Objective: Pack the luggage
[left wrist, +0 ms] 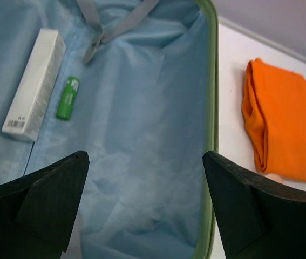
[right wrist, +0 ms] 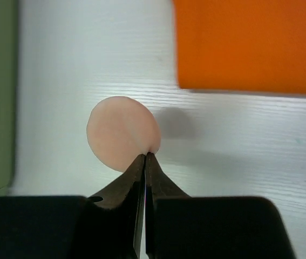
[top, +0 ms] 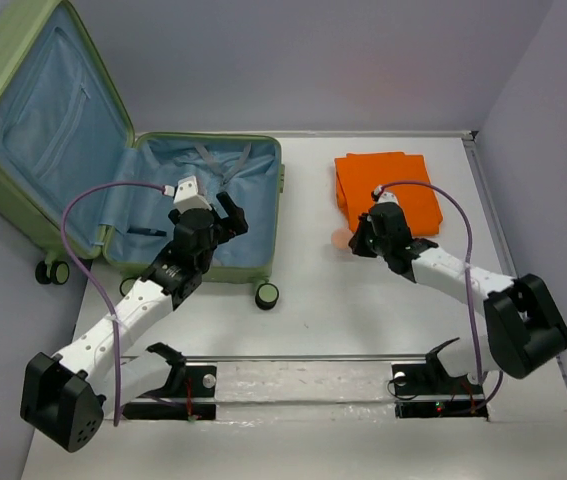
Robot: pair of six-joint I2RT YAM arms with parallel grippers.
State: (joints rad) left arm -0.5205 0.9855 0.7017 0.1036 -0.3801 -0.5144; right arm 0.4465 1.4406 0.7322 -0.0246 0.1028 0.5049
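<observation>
Sage-green luggage (top: 43, 120) lies open, blue-lined.

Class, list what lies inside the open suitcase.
On the suitcase lining: a white box, a small green tube, grey straps. The left arm hides part of the lining.

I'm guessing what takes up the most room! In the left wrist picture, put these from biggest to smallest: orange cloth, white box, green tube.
1. orange cloth: looks biggest, even though part of it is cut off.
2. white box.
3. green tube: clearly smallest. It lies right beside the box, so that comparison is fair.
</observation>
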